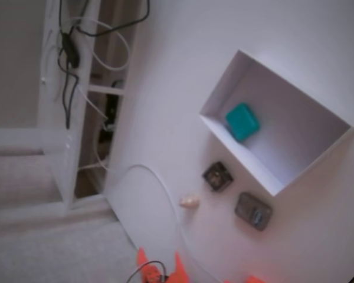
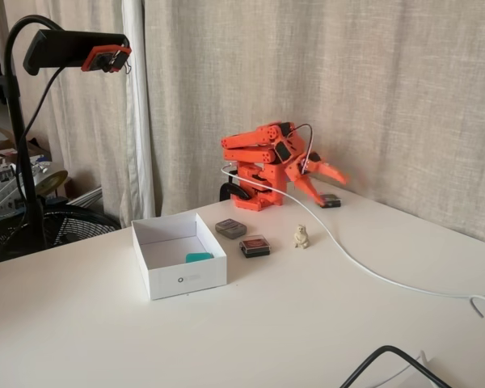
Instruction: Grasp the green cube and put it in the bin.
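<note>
Fixed views: green cube (image 1: 242, 121) in bin (image 2: 180, 282); no legible writing. Side camera alone: gripper (image 2: 326, 187) spread wide, empty, beside curtain (image 2: 307, 73).

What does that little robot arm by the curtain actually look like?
The arm is built of bright orange, blocky plastic segments with dark motor blocks set between them. A thin black cable loops over its top. Its gripper ends in two pointed orange fingers. A white cable trails from its base across the table.

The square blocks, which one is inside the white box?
The green cube sits inside the bin; both dark grey squares lie outside on the table.
</note>
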